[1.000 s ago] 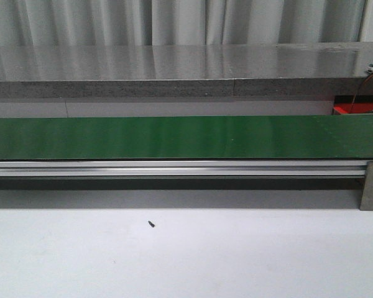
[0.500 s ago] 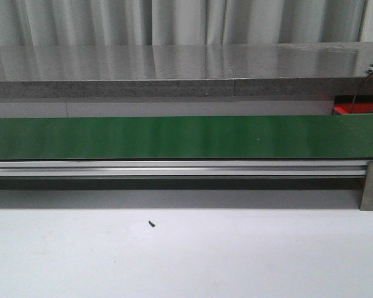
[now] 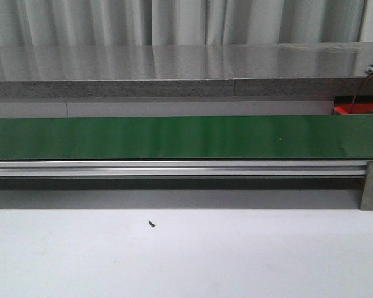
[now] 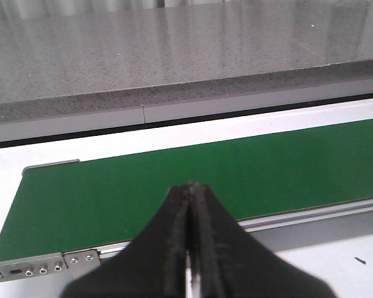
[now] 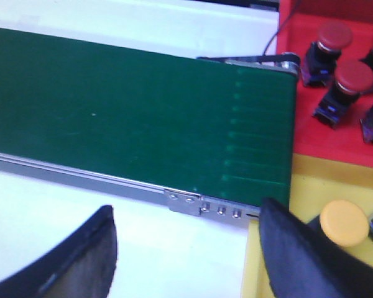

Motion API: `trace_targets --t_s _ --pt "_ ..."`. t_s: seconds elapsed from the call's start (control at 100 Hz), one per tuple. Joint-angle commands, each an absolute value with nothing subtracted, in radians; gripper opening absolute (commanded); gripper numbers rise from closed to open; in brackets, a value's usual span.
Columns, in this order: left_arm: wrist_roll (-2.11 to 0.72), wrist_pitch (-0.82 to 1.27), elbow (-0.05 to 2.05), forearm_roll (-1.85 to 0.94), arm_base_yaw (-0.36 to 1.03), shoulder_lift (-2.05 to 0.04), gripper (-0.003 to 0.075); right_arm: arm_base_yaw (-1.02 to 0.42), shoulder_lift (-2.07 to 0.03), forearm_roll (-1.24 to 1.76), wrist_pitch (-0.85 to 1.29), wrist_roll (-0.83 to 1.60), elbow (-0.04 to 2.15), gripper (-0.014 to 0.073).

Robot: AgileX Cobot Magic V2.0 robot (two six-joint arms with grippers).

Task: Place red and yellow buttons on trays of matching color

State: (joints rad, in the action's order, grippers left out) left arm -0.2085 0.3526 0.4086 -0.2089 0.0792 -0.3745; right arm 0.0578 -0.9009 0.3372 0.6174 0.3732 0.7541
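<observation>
Three red buttons [image 5: 353,76] on red tray [image 5: 345,139]; no legible writing.

The green conveyor belt [image 5: 143,118] ends beside a red tray [image 5: 311,133], where red buttons [image 5: 353,77] on dark bases stand just past the belt's end. Adjoining the red tray lies a yellow tray [image 5: 280,192], holding a yellow button [image 5: 343,222] near the belt's corner. The right gripper [image 5: 189,254] hangs spread wide, one dark finger [image 5: 81,261] over the white table [image 5: 81,192] beside the belt's metal rail [image 5: 112,182], the other over the yellow tray.
</observation>
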Motion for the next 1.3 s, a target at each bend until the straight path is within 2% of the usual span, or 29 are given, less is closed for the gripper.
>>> trace_targets --t_s 0.0,0.44,0.56,0.68,0.8,1.29 --pt "-0.208 0.273 0.435 -0.224 0.085 -0.38 -0.002 0.038 -0.859 0.355 0.568 0.381 0.787 0.0489" --pt "-0.208 0.273 0.435 -0.224 0.085 -0.38 -0.002 0.037 -0.651 0.355 0.591 0.381 0.697 0.047" --pt "-0.208 0.273 0.435 -0.224 0.085 -0.38 -0.002 0.037 -0.577 0.355 0.576 0.381 0.641 0.0327" --pt "-0.208 0.273 0.435 -0.224 0.085 -0.38 -0.002 0.037 -0.505 0.355 0.579 0.381 0.601 0.0102" --pt "-0.208 0.273 0.435 -0.224 0.085 -0.38 -0.002 0.037 -0.456 0.355 0.579 0.381 0.585 -0.0071" --pt "-0.208 0.273 0.435 -0.224 0.085 -0.38 -0.002 0.037 -0.443 0.355 0.576 0.381 0.585 -0.0068"
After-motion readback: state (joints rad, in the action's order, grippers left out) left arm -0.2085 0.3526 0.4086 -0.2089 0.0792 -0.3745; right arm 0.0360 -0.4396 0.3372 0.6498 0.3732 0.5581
